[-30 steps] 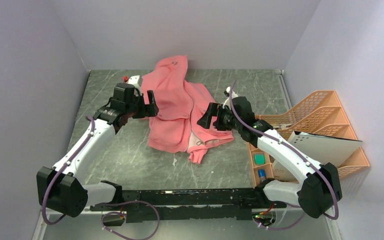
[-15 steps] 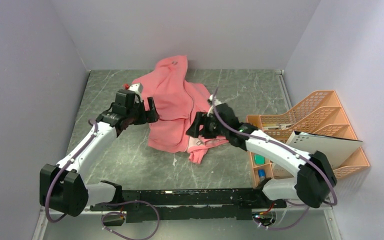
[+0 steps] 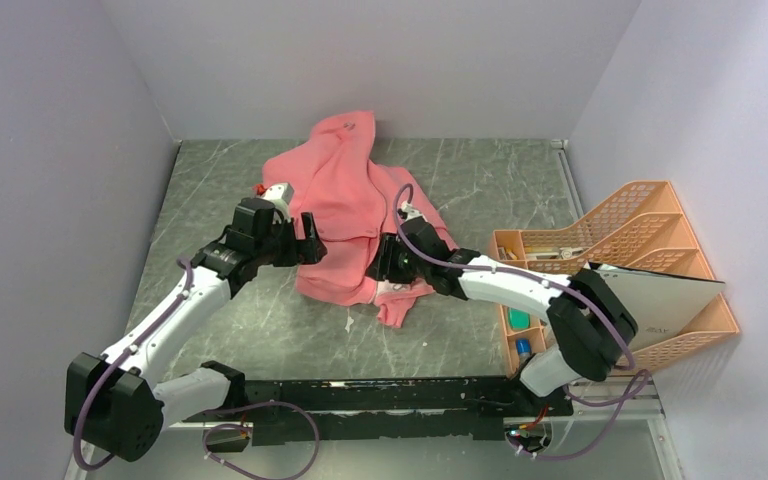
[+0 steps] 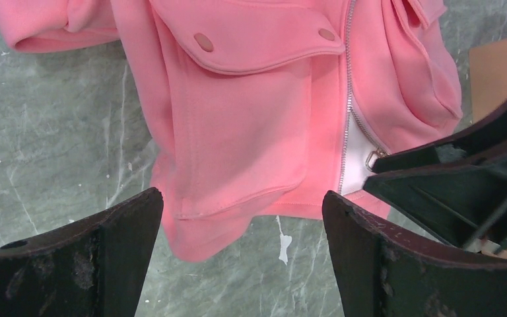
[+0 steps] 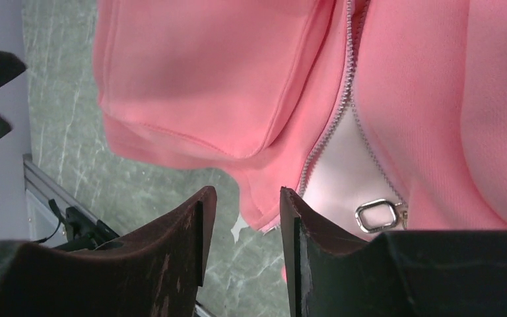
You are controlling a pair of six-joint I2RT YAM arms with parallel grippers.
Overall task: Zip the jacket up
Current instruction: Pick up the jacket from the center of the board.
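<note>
The salmon-pink jacket (image 3: pixel 345 195) lies crumpled at the middle of the table, its lower front unzipped. In the left wrist view the jacket (image 4: pixel 251 112) shows a flap pocket, the zipper (image 4: pixel 348 99) and a metal ring pull (image 4: pixel 373 158). My left gripper (image 3: pixel 310 238) hovers open over the jacket's lower left hem, its gripper (image 4: pixel 241 198) empty. My right gripper (image 3: pixel 385 262) sits at the bottom of the zipper; this gripper (image 5: pixel 245 193) has a narrow gap, the hem corner just beyond its tips. The ring pull (image 5: pixel 377 214) lies to the right of its fingers.
An orange desk organizer (image 3: pixel 660 230) stands at the right edge with a white folder (image 3: pixel 650 295) and small items (image 3: pixel 518 320) in it. Walls close in on three sides.
My right arm swung left over the jacket's lower front and its jaws narrowed a lot. The left gripper shifted slightly right and nearer, staying wide open.
</note>
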